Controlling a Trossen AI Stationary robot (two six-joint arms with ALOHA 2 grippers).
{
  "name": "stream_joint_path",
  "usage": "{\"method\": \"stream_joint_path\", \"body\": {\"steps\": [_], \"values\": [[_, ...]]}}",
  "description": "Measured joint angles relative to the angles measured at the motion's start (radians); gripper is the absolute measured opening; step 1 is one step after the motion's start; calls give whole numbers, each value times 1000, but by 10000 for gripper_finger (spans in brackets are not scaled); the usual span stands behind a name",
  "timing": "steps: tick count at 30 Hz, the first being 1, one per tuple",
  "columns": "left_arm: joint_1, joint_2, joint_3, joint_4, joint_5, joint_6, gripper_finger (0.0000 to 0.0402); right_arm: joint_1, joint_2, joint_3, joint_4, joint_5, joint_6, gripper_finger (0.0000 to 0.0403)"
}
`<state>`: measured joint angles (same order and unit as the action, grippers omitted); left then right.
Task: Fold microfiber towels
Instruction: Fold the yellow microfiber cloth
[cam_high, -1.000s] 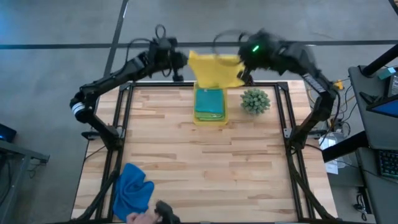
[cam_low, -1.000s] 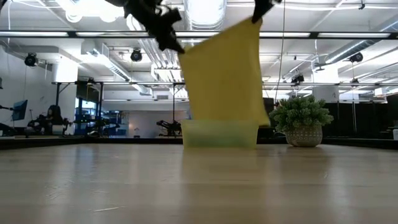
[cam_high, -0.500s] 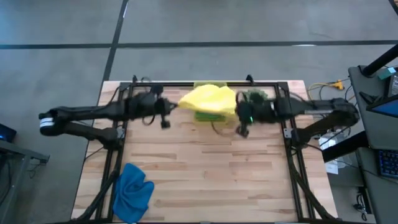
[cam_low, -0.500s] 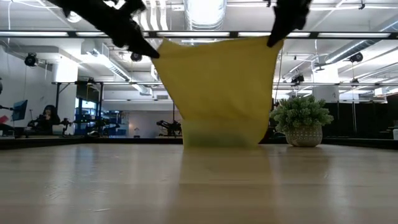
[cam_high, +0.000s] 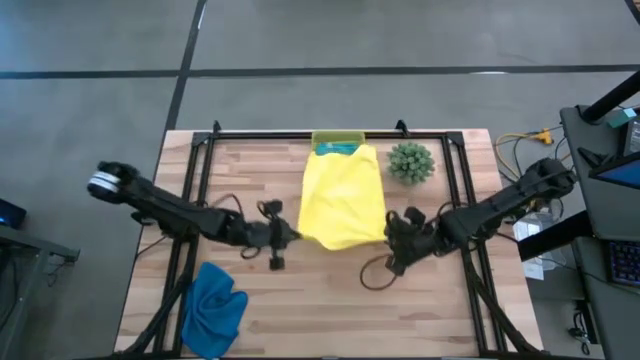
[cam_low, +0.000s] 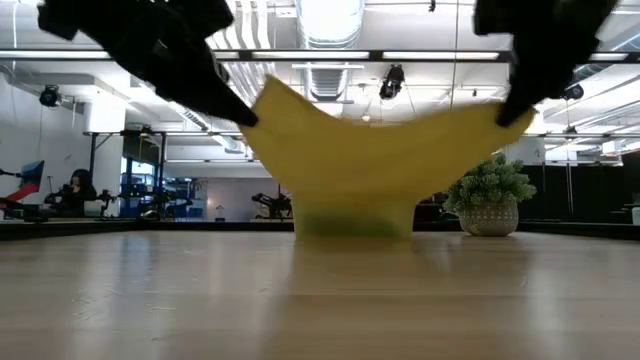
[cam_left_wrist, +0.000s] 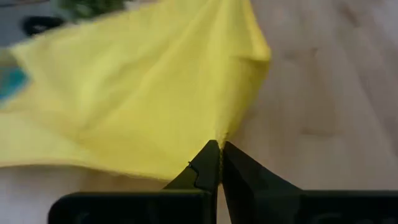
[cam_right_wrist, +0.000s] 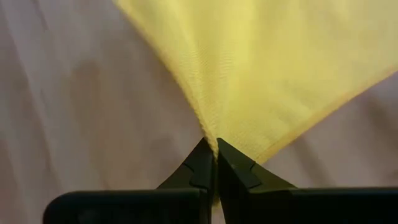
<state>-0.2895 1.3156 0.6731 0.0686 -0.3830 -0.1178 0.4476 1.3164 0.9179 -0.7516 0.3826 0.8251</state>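
Note:
A yellow microfiber towel (cam_high: 343, 198) stretches from the bin (cam_high: 338, 137) at the far edge out over the table's middle. My left gripper (cam_high: 293, 235) is shut on its near left corner and my right gripper (cam_high: 388, 231) on its near right corner. In the low view the towel (cam_low: 365, 165) hangs between both grippers above the table, its lower end at the bin. A teal towel (cam_high: 338, 150) lies in the bin. A royal blue towel (cam_high: 213, 305) lies crumpled at the near left corner. My left gripper pinches the yellow towel's near left corner (cam_left_wrist: 222, 132) between its two fingertips, slanting down from the table's left. That corner is lifted clear of the table, and creases fan out from the hold. My right gripper pinches the near right corner (cam_right_wrist: 210, 132) between its two fingertips, slanting down from the table's right. The corner is held above the table. The towel's edge (cam_low: 375, 118) sags between the two holds.
A small spiky green plant (cam_high: 411, 162) in a pot stands at the far right, next to the bin. Bare wooden table (cam_high: 330, 300) lies between the towel and the near edge. A dark frame (cam_high: 190, 200) borders the table.
Both grippers have come down from high over the bin and moved toward the near edge, spreading apart. The yellow towel, which hung spread open below them, is now drawn out over the table's middle, its far end still at the bin.

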Motion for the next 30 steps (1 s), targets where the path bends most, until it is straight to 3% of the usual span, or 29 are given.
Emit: {"method": "stream_joint_path", "body": {"steps": [5,16,30], "values": [[-38,175,15,145,10,-178,0,125,42,-27,13,-31,143,8],[-130,290,50,188,143,-318,0,369,144,-51,158,-52,337,8],[-248,416,141,225,284,-427,0,426,296,-51,422,-110,346,9]]}}
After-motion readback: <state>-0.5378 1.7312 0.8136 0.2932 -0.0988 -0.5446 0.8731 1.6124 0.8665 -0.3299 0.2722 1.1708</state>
